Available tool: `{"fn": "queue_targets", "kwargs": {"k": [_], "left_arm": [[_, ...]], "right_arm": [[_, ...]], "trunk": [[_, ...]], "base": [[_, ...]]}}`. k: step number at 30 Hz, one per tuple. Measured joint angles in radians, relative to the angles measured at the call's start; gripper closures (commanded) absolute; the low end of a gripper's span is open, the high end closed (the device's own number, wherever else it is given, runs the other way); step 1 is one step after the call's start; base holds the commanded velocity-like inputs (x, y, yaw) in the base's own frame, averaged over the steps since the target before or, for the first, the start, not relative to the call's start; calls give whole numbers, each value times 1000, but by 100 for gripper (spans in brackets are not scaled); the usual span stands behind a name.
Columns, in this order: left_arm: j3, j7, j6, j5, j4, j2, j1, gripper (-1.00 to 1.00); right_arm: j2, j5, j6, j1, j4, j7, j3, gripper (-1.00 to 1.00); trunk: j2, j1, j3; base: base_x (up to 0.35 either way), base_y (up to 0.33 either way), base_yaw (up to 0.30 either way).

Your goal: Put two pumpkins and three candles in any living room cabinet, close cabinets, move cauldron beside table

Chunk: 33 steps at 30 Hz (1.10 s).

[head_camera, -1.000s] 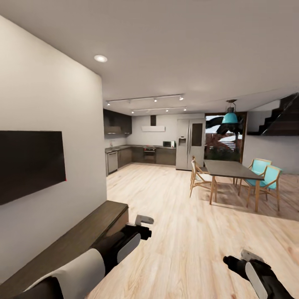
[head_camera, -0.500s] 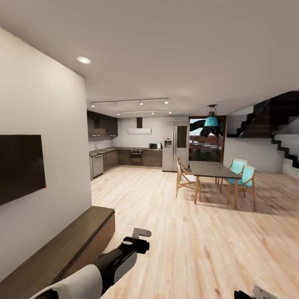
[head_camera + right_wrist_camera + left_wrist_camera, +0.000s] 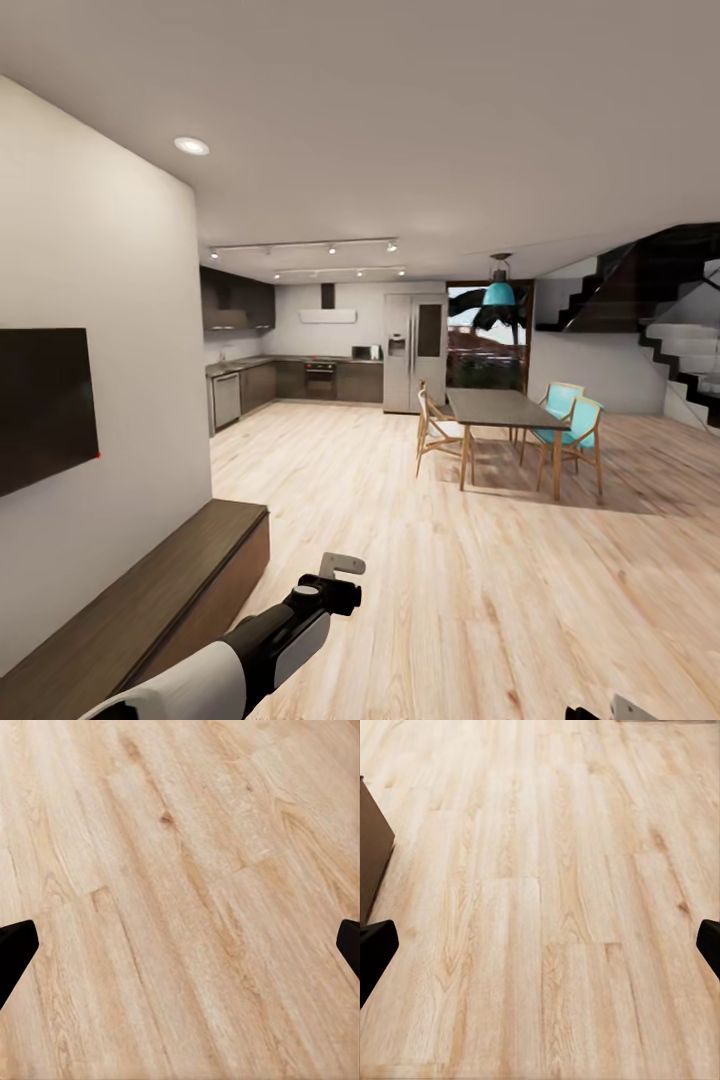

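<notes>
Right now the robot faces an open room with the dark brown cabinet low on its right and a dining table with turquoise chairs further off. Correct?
One slip: the head view shows the dark brown cabinet low on the robot's left, below the wall screen. The dining table with turquoise chairs does stand further off.

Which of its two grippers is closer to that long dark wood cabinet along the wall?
Left. The left gripper hangs just off the cabinet, near its end. The right gripper sits at the head view's bottom edge, across open wood floor from it.
</notes>
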Motion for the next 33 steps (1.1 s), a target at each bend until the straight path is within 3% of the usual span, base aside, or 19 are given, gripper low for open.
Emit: {"fn": "queue_targets", "kwargs": {"k": [33], "left_arm": [[-2,-1,-5,0,-1,0,6,-100]], "right_arm": [[-1,-2,4,0,14,-2,-3,-100]], "trunk": [[231,-127,50]], "base": [[0,0,4]]}}
